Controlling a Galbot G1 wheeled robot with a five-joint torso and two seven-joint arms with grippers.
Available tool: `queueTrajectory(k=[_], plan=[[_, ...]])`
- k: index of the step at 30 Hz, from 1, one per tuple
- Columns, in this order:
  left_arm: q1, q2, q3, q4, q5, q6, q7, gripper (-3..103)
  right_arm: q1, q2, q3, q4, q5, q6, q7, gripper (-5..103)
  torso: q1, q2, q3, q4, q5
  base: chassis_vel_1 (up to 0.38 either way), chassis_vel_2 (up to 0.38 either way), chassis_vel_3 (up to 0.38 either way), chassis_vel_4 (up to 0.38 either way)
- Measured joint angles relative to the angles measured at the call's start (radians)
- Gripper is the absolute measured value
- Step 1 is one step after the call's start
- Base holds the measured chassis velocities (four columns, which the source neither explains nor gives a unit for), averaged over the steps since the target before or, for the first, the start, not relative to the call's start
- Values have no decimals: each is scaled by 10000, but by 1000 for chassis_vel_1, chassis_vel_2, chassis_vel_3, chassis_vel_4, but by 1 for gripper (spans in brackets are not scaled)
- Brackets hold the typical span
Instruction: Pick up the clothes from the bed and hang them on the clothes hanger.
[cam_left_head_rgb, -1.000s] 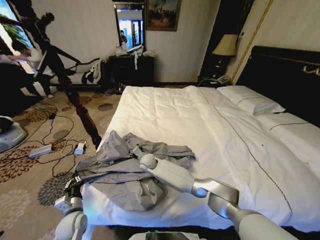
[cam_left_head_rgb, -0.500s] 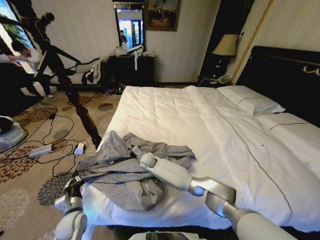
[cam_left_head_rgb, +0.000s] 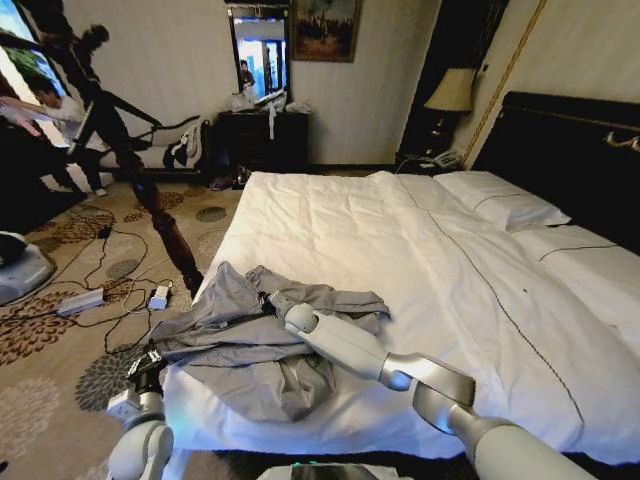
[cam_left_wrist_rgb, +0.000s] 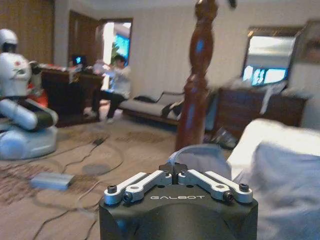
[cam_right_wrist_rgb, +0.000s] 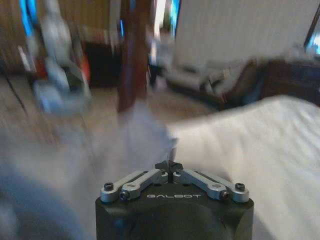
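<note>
Bed (cam_left_head_rgb: 400, 250): spans centre and right of head view, white duvet, pillows upper right against black headboard.

Shirt (cam_left_head_rgb: 250, 335): grey-blue, crumpled, lower left of head view, on duvet at bed's near corner, one edge drooping over the side.

Right arm: extends from lower right toward frame centre, over shirt. Right gripper (cam_left_head_rgb: 272, 299): at shirt's upper folds; fingers (cam_right_wrist_rgb: 170, 165) together at tips in right wrist view, fabric just ahead; closed on cloth.

Left gripper (cam_left_head_rgb: 150, 362): lower left, beside bed edge below shirt; fingers (cam_left_wrist_rgb: 173, 168) together, shirt's edge between.
</note>
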Motion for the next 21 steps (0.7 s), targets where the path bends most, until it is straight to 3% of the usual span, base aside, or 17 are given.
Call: queueTrajectory(k=[2,3,4,7,9,14,18,19,21], plan=[[-6,41,-6,-39,-36,-18,23,0,21,-78,66,205,263,74,-30,0,0,1,0,-1,0,0,0,0,0],[-86,331,-41,-296,-262,-149,190,0,97,-468,403,1325,1740,204,-11,0,0,1,-1,-1,1,0,0,0,0],[-160,532,-66,-474,-401,-231,261,0,106,-732,608,1983,2456,230,54,0,-1,1,-1,2,0,0,0,0,0],[-284,869,-105,-775,-644,-305,318,0,95,-1161,947,2828,3243,238,166,0,-1,1,-1,3,2,0,0,0,0],[-531,1511,-155,-1444,-1264,-289,352,0,-51,-2286,1663,4409,4266,257,303,0,0,1,-2,-5,4,0,0,0,0],[-924,2380,-459,-2717,-2446,121,356,0,-83,-4053,2669,6030,5067,313,216,0,-2,1,-2,-15,6,0,0,0,0],[-1183,3072,-901,-3375,-3276,345,455,0,143,-4830,3192,6666,5552,482,-10,0,-2,0,-1,6,3,0,0,0,0],[-1324,3426,-1051,-3481,-3605,425,465,0,232,-5007,3381,6861,5696,524,-53,0,-2,0,-1,7,2,0,0,0,0],[-1883,4813,-1535,-3564,-4567,651,386,0,687,-5503,4039,7451,6270,558,107,0,-3,1,-2,-7,-2,0,0,0,0]])
